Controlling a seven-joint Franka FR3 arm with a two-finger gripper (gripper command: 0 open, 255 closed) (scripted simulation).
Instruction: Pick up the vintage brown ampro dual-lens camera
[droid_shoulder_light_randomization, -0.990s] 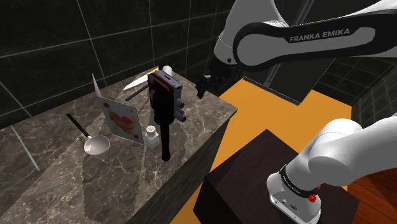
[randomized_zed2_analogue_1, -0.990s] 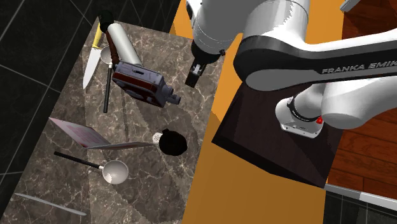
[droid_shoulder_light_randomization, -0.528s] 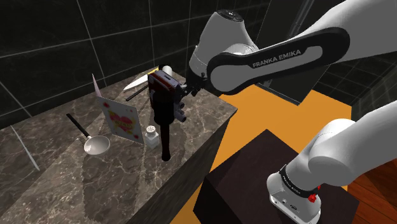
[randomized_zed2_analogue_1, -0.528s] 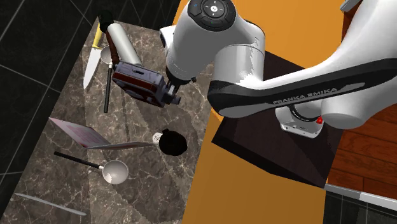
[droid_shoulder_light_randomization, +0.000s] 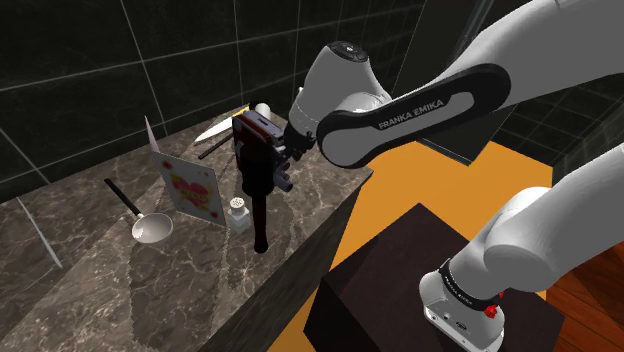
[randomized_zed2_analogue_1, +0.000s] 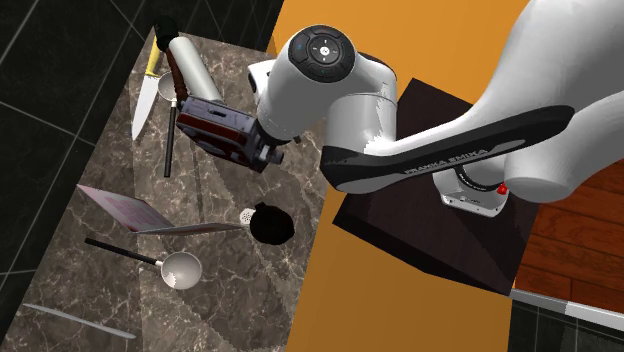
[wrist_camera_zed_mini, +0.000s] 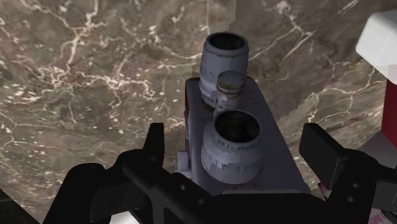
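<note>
Going left to right on the table: a card with hearts, a small white shaker, then the brown camera by the table's edge. Looks heavy, hard and a bit slippery. Best to grab the flat sides, not the round lenses. Tool spread wide around the camera, squeezing nothing. Hard to see all of the camera's lens end, partly hidden behind the tool.

The camera is stood on the counter near its edge, with the knife laid behind it in the shoulder view. The card, shaker and ladle are set at that view's left of it. The gripper is placed with its fingers spread either side of the camera's lens end.
</note>
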